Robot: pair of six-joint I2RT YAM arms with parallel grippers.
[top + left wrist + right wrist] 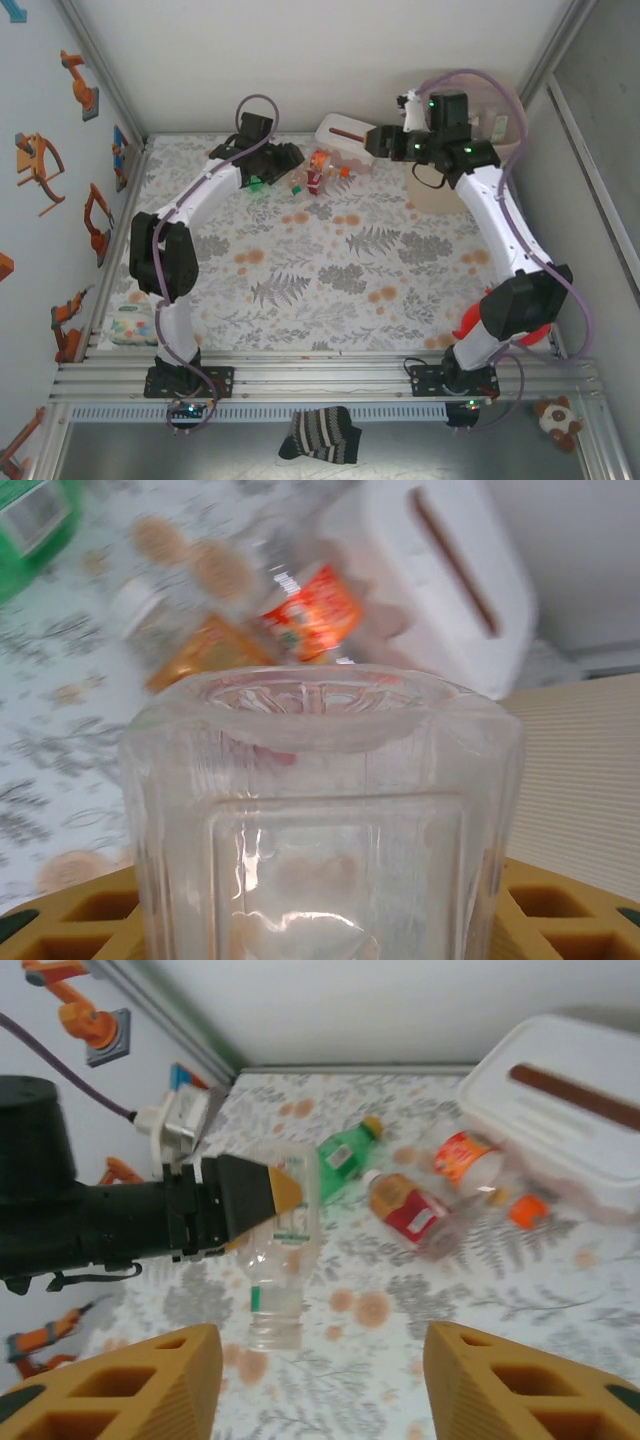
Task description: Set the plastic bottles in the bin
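Note:
My left gripper (pixel 320 925) is shut on a clear plastic bottle (pixel 320 810) that takes up most of its wrist view. In the right wrist view that bottle (pixel 278 1260) hangs neck-down from the left gripper (pixel 283 1192) above the floral cloth. More bottles lie just beyond: a green one (pixel 345 1152), an amber one with a red label (pixel 405 1205) and a clear one with an orange label (pixel 463 1155). My right gripper (pixel 320 1380) is open with nothing between its fingers; from above it (pixel 375 143) hovers next to the beige bin (pixel 432 195) at the back right.
A white tissue box (pixel 345 133) stands at the back beside the bottles. A wipes pack (pixel 133 325) lies at the front left, and a red object (pixel 470 320) sits by the right arm's base. A striped sock (pixel 320 435) and a plush toy (pixel 555 418) lie in front of the rail.

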